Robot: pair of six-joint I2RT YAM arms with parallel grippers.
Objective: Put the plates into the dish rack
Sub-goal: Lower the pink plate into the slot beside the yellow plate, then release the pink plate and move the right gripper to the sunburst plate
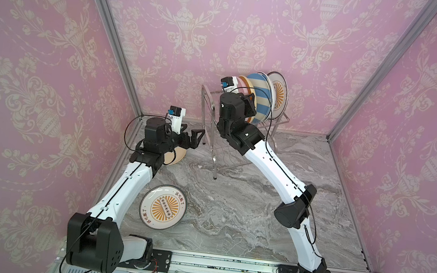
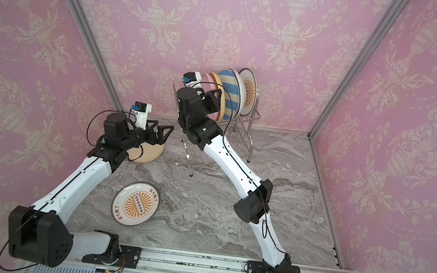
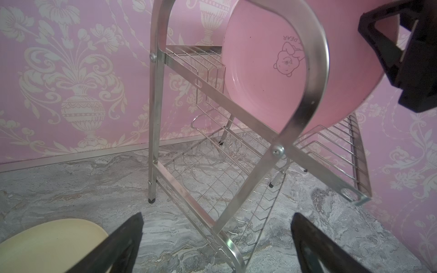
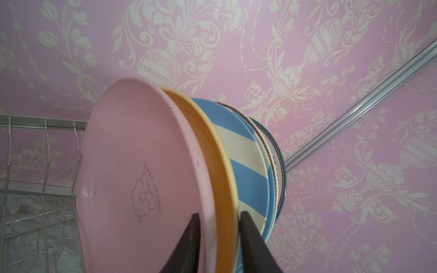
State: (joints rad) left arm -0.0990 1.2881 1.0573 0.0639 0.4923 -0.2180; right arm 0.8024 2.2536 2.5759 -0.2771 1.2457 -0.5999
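My right end effector [image 4: 220, 215] reaches up to the top shelf of the dish rack [image 3: 318, 71], which stands at the back of the desk [image 1: 246, 203], in the upper middle of both top views. Its jaws stand only narrowly apart, with the rims of the pink plate [image 4: 142, 153] and the yellow plate [image 4: 224, 189] between them. I cannot tell whether they press on those rims or merely straddle them. Both plates stand on edge in the top shelf, the pink one outermost on the rack's left side with a small bear drawing on its face. The yellow one leans just behind it. Next in the row comes the blue-striped plate [image 4: 250, 184], then thinner rims I cannot separate clearly. At the right end is the racked sunburst plate [image 1: 278, 93], facing left toward the other plates. My left end effector [image 3: 217, 215] hovers well above the desk just left of the rack, at centre left in both top views, with its jaws spread wide and pointing at the rack's side frame. The cream plate [image 1: 178, 156] lies on the desk beneath it, partly hidden by my left arm. The loose sunburst plate [image 1: 163, 207] lies flat and face up on the desk, in the lower left of centre in both top views, well apart from the rack.
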